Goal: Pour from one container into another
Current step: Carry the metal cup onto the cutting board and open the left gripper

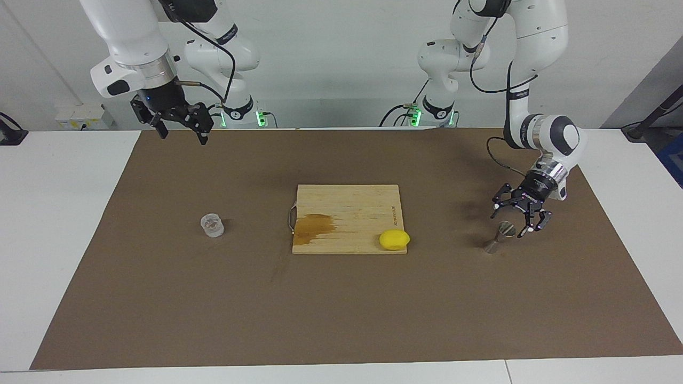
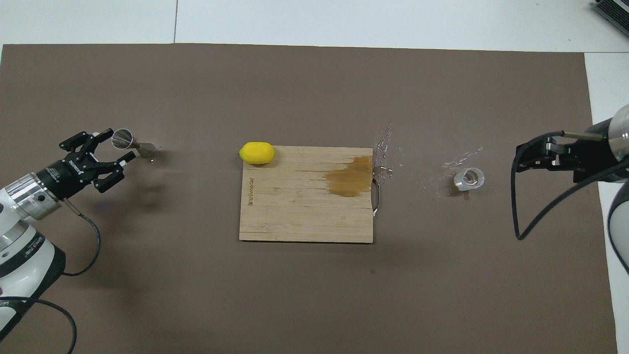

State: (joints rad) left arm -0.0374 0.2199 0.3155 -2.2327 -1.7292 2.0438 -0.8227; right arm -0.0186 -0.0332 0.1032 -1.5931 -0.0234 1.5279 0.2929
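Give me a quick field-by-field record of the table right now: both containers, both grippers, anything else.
jigger: upright on the brown mat, toward the left arm's end
glass cup: upright on the mat, toward the right arm's end, droplets around it
left gripper: open, fingers either side of the jigger's upper cone, no grip visible
right gripper: open, raised, holding nothing, waiting
cutting board: mid-table, dark wet stain
lemon: on the board's corner nearest the jigger
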